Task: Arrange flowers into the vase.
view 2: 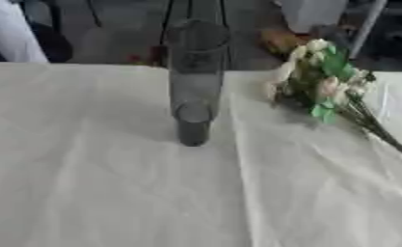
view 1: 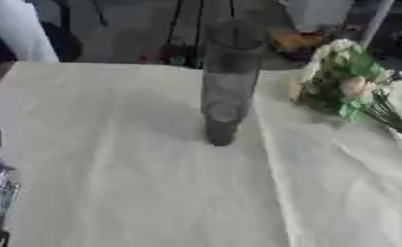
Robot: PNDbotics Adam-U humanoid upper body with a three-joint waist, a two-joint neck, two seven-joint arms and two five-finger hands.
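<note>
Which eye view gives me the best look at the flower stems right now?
The right eye view: the flower stems run from the bouquet down to the picture's right edge. The left eye view crops them sooner at that edge.

I'm looking at an indoor workroom: a table [view 2: 111, 193] under a creased cream cloth [view 2: 322, 202], dark bare floor [view 1: 136, 29] and cluttered furniture legs [view 2: 368, 24] beyond.
</note>
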